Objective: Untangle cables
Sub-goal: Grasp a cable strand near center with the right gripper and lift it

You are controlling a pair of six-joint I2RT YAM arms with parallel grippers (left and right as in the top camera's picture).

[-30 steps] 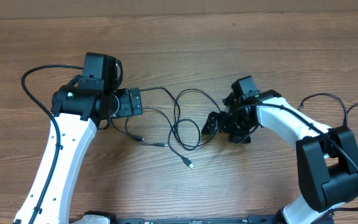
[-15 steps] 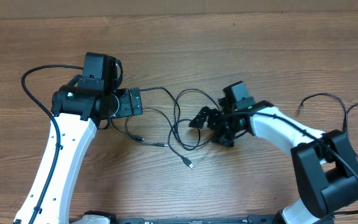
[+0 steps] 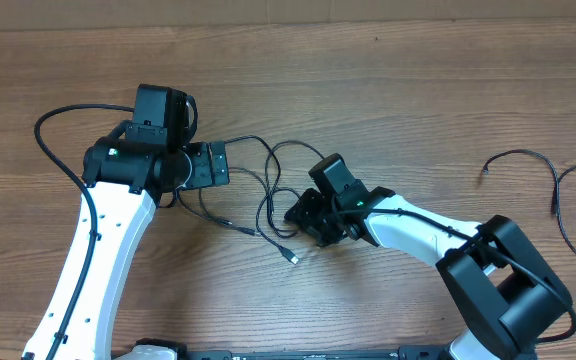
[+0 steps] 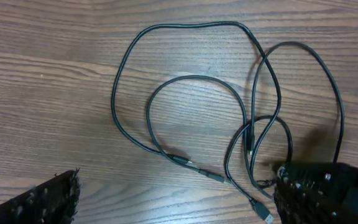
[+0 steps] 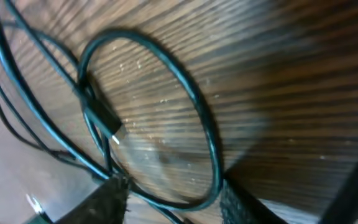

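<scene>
1. At the middle of the brown wooden bench (image 3: 418, 80), the tangle of thin black cables (image 3: 268, 195) lies between my two arms.
2. Its long axis runs from the left end effector (image 3: 216, 166) diagonally toward the arms' bases, ending at a small silver plug (image 3: 293, 258).
3. The right end effector (image 3: 301, 213) is nearer, at the tangle's right edge. A loop (image 5: 194, 106) passes between its part-closed fingers, but I cannot tell whether it is gripped.
4. The left end effector stands wide, holding nothing.
5. I judge the next pull goes rightward.

A brown wood-grain table (image 3: 418, 90) fills every view.
</scene>
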